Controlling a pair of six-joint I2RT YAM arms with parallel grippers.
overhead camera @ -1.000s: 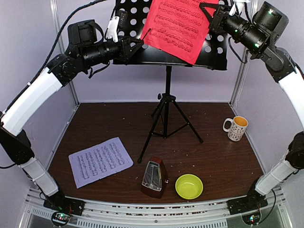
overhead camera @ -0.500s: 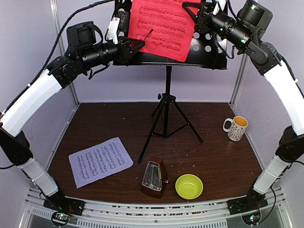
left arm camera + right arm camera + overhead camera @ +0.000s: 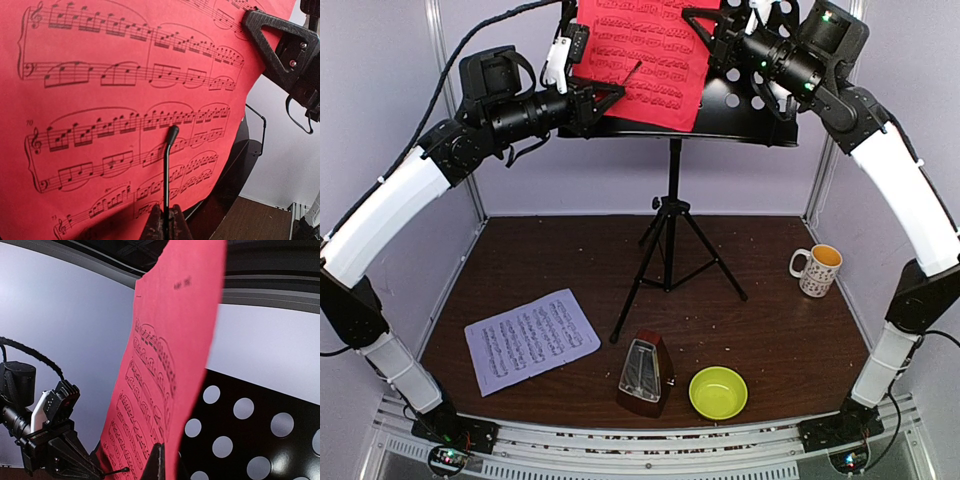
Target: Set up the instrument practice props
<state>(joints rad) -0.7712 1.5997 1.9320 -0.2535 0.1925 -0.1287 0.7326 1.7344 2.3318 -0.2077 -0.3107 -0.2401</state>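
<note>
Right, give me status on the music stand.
Left jaws shut on retainer wire, in front of red sheet. Right jaws shut on that sheet's edge. Pale purple sheet, metronome down on table. Nothing blocking.

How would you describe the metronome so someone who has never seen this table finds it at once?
Start at the brown table and find the black stand on tripod legs in its middle. Just nearer the arms stands the metronome, between the pale purple sheet on its left and the green bowl on its right. It is the only upright brown pyramid there, with a clear cover.
</note>
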